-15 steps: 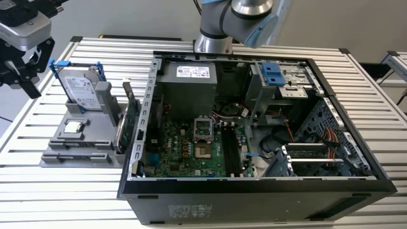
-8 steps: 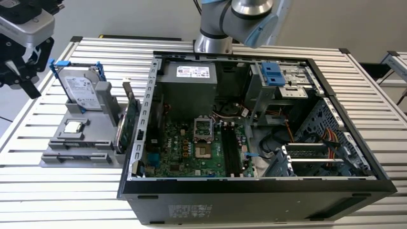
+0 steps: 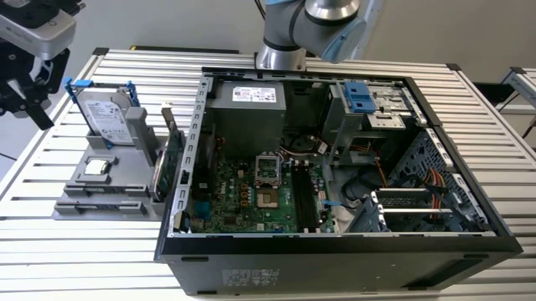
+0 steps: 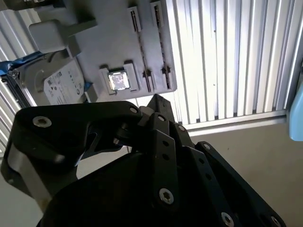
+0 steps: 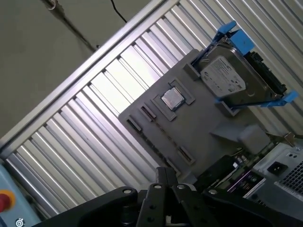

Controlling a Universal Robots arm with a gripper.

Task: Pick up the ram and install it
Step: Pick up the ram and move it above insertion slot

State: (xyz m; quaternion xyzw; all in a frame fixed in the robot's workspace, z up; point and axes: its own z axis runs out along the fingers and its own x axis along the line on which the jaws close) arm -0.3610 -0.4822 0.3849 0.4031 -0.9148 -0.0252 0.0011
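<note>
Ram (image 3: 157, 179) upright in gray tray (image 3: 84, 210), well apart from fingers (image 3: 37, 113)

A robotics lab or workshop. A ribbed aluminium bench (image 3: 84, 251) carries an opened computer case (image 3: 335, 276) and a grey parts fixture (image 3: 100, 210), with a robot arm (image 3: 314, 22) standing behind the case.

The slim dark ram (image 3: 300, 197) stands on edge, seated lengthwise in the grey parts fixture.

Bright window-like glare on table slats (image 4: 227, 56)
</note>
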